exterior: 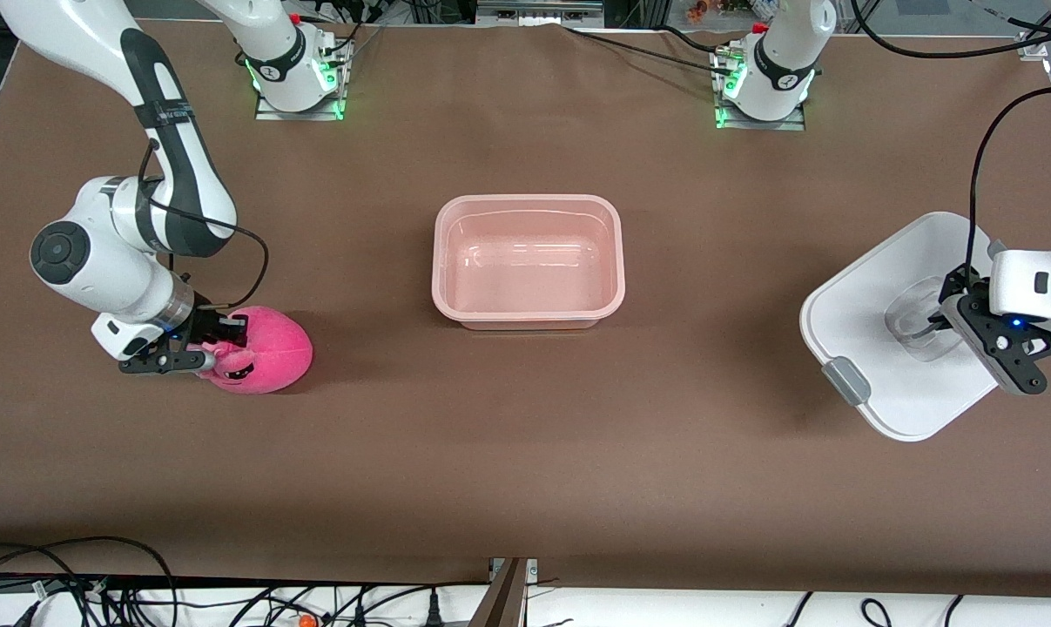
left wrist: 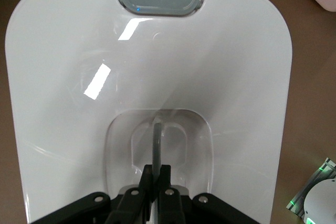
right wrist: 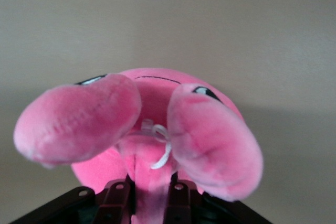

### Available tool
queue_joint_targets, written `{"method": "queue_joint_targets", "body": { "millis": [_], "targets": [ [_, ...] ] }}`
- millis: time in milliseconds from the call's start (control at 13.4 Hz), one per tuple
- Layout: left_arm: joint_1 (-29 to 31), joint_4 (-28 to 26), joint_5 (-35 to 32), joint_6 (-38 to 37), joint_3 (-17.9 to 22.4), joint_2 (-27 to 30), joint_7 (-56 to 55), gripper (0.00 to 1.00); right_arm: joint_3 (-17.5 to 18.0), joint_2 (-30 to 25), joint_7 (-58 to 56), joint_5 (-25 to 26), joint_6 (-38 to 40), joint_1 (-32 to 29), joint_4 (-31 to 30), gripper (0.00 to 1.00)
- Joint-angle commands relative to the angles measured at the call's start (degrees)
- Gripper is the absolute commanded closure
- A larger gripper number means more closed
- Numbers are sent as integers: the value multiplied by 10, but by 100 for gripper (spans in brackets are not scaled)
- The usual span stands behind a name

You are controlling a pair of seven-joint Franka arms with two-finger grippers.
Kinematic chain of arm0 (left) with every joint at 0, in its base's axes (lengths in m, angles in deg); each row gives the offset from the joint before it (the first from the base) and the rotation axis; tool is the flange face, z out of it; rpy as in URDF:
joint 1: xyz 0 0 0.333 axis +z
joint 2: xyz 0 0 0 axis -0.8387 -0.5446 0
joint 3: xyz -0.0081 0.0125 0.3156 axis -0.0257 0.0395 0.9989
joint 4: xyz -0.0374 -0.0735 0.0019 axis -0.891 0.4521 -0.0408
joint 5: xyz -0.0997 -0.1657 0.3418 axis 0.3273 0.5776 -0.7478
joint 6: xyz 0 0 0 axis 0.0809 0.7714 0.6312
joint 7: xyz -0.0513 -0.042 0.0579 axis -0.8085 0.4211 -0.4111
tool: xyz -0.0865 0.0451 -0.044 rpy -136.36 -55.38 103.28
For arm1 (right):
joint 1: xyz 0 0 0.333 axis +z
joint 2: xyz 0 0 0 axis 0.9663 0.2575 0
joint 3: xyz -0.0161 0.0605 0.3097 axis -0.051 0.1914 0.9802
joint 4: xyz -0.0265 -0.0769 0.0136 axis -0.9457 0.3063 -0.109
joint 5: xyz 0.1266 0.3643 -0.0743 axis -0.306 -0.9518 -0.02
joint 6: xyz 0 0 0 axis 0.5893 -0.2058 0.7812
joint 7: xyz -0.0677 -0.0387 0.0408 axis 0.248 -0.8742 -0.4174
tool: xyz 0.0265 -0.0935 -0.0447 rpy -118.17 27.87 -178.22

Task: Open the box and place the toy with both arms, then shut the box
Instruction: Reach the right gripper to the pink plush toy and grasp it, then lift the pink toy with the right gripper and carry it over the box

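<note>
Right end effector (exterior: pixel 201 347) clamped on the toy (exterior: pixel 264 350), at the right arm's end of the counter (exterior: pixel 525 453). Left end effector (exterior: pixel 945 320) pinched on the lid (exterior: pixel 873 348) handle (left wrist: pixel 157 145), at the left arm's end. Open box (exterior: pixel 528 261) sits between them.

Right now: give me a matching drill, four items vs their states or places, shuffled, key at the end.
Items:
1. box
2. lid
3. toy
4. left hand

States or places:
A. pinched by the right hand at the right arm's end of the table
B. open and empty, mid-table
C. shut on the clear handle
D. off the box, at the left arm's end of the table, a grey clip on its edge

Pairs: 1-B, 2-D, 3-A, 4-C
</note>
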Motion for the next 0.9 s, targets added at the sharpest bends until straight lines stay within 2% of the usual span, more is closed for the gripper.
{"method": "queue_joint_targets", "body": {
  "millis": [0,149,373,597,821],
  "targets": [
    [-1,-8,-7,-5,-1,12,12,100,17,-20,-8,-13,55,-2,25,100],
    [0,-10,-7,-5,-1,12,13,100,43,-26,16,-12,119,1,69,100],
    [0,-11,-7,-5,-1,12,12,100,72,-24,36,-11,260,14,172,100],
    [0,-12,-6,-6,-1,12,13,100,78,-9,35,-6,399,80,272,100],
    [0,-12,-6,-6,-1,12,13,100,79,10,20,-12,499,153,341,100]
  ]
}}
